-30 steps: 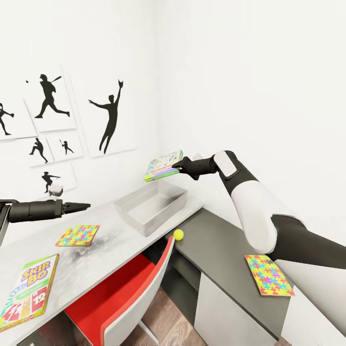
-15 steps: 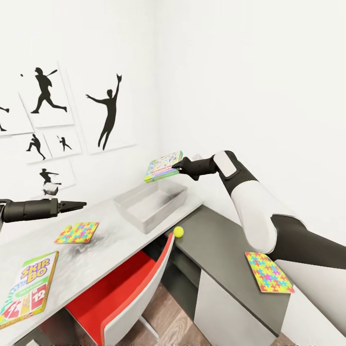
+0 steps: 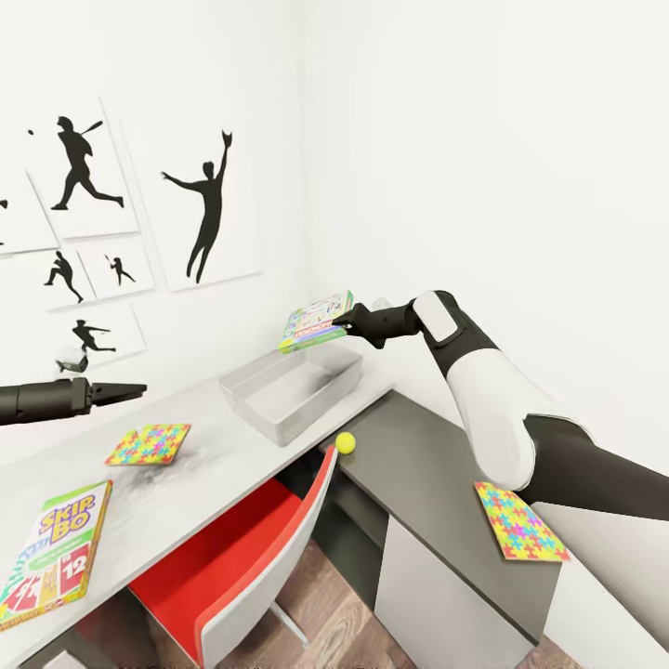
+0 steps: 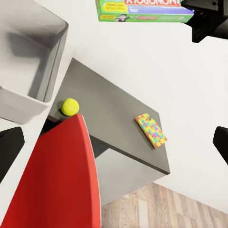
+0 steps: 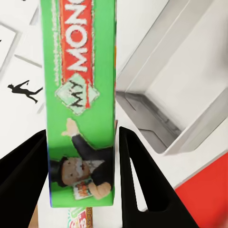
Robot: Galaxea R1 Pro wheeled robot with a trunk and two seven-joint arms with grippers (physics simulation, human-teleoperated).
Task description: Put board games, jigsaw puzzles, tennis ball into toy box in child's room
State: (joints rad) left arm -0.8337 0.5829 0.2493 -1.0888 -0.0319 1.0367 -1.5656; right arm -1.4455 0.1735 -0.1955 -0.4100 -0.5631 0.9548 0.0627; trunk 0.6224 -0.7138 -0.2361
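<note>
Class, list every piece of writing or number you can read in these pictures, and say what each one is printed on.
"SKIP BO" and "12": on the red-orange-green game box lying on the pale table.
"MY MONO", cut off by the picture's edge: on the green-edged game box held in the right gripper.
Small print on the held box's face in the head view: too blurred to read.

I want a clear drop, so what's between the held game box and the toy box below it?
Nothing: in the head view the game box, held by the right gripper, hangs over the toy box with only open air between.
</note>
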